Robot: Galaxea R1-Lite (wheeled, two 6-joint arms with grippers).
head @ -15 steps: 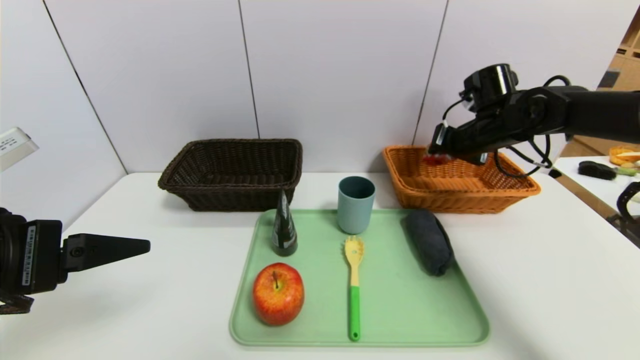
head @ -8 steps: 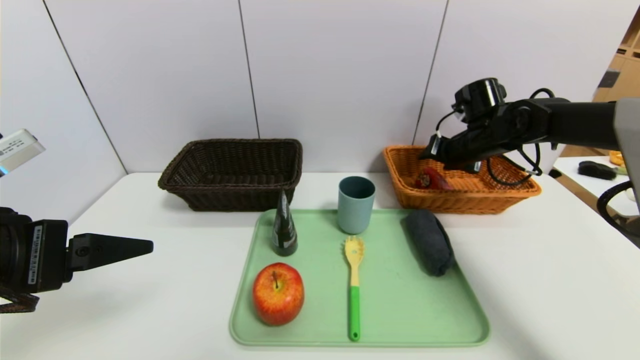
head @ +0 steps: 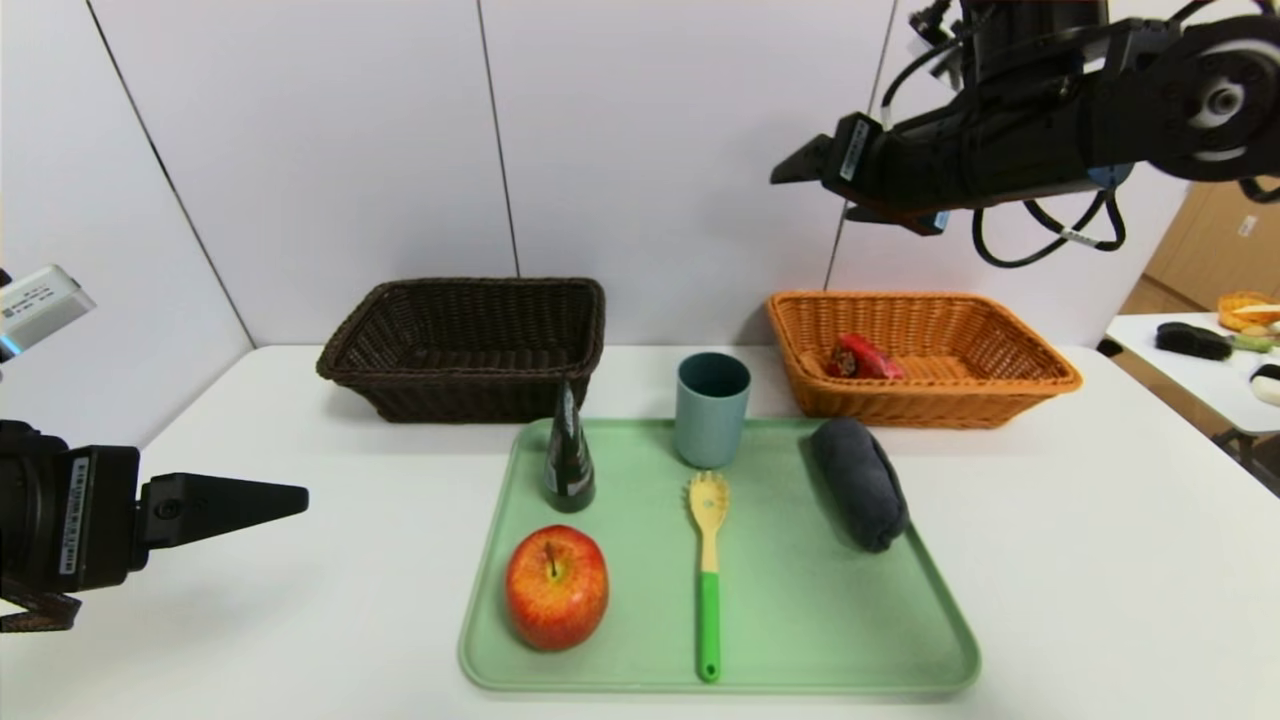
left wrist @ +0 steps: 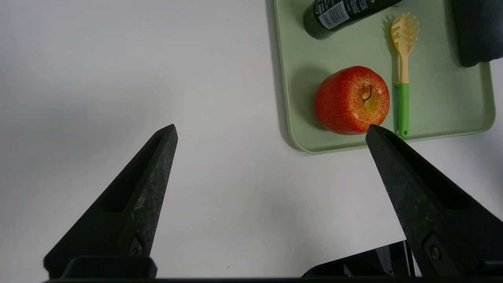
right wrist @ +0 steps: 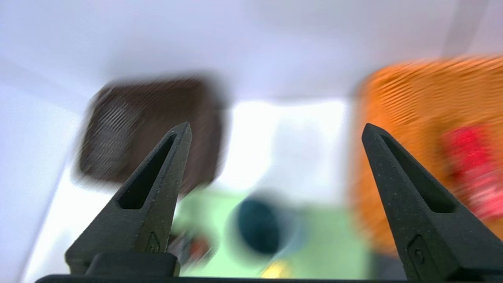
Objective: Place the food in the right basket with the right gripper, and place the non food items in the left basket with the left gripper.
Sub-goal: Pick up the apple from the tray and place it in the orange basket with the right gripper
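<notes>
Food first: the small red drink carton (head: 862, 357) lies inside the orange-tan right basket (head: 1040, 385), against its near-left wall, and my right gripper (head: 800, 165) hangs high above the table with its jaws spread wide and nothing between them. My left gripper (head: 290, 497) waits well above the bare table (head: 1100, 560) to the left of the green tray (head: 820, 620), fingers released and empty.

That leaves 1 food item for my right side, the apple (head: 556, 588), sitting upright at the near-left corner of the tray with its stem up. I judge it heavy for its size, hard and smooth-skinned, so it may squirt out of a shallow pinch. I would come down from above and close across its widest part, below the shoulder, keeping clear of the stem.

The 4 non-food things stay on the tray: the dark cone-shaped bottle (head: 569, 455) just behind the apple, the teal-grey cup (head: 711, 410) at the far edge, the pasta spoon (head: 708, 570) lying flat down the middle, and the rolled cloth (head: 859, 482) on the right. The dark brown left basket (head: 400, 375) holds nothing that I can see
</notes>
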